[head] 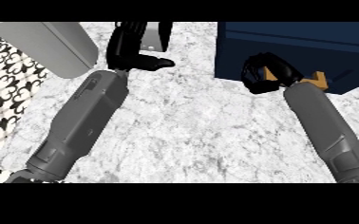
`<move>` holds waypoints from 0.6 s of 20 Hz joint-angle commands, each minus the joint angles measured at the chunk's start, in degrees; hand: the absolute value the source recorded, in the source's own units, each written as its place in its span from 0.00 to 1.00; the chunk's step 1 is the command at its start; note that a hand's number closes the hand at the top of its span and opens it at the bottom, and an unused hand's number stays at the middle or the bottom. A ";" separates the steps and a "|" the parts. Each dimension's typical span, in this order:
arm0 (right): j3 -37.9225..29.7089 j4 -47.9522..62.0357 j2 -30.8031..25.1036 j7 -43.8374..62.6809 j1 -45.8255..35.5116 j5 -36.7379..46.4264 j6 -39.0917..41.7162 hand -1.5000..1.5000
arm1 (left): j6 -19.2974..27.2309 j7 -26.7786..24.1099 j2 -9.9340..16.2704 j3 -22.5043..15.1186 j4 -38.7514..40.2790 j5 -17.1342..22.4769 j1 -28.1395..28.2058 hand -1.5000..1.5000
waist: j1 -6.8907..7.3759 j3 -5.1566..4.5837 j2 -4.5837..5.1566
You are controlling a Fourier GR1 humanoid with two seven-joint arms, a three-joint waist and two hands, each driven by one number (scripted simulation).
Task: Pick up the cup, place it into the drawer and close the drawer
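Observation:
A dark blue drawer (288,42) stands shut or nearly shut at the upper right of the marble counter (196,133). My right hand (265,73) hangs over the drawer's front part with its fingers curled, and part of the drawer's tan handle shows inside the curl. The drawer's tan handle peeks out just right of my right wrist, on the drawer's front and mostly hidden by the forearm. My left hand (129,47) is at the upper middle, fingers straight and pointing away, thumb out to the right, holding nothing.
A rounded grey body (45,47) fills the upper left corner. A black-and-white patterned surface (15,90) runs along the left edge. A pale grey item (153,38) sits just behind my left hand's fingers.

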 commanded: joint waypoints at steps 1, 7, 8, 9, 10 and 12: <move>-5.04 3.39 -5.79 4.72 -10.08 -0.76 -3.45 1.00 | -1.46 0.99 1.09 0.03 -1.42 0.38 0.40 0.00 | 2.01 -0.41 0.90; -6.25 1.79 -8.02 4.20 -9.75 -3.04 -0.18 1.00 | -2.55 1.29 0.87 -0.57 -2.43 0.46 1.62 0.00 | 3.23 -0.45 1.34; -6.17 1.28 -8.08 4.14 -9.78 -3.09 -0.13 1.00 | -2.59 1.30 1.85 -0.23 -2.20 0.35 1.37 0.00 | 3.29 -0.46 1.50; -6.43 1.16 -8.43 4.02 -9.53 -3.62 0.83 1.00 | -3.15 1.85 1.30 -0.23 -2.75 0.87 1.11 0.00 | 3.20 -0.45 1.43; -6.68 0.77 -8.82 4.22 -9.92 -4.17 1.94 1.00 | -2.77 1.10 1.06 -0.51 -2.69 0.48 2.06 0.00 | 3.54 -0.50 1.35; -7.01 0.24 -8.86 4.51 -9.56 -4.81 2.32 1.00 | -3.43 1.18 1.58 -0.24 -2.90 0.81 2.67 0.00 | 3.82 -0.53 1.30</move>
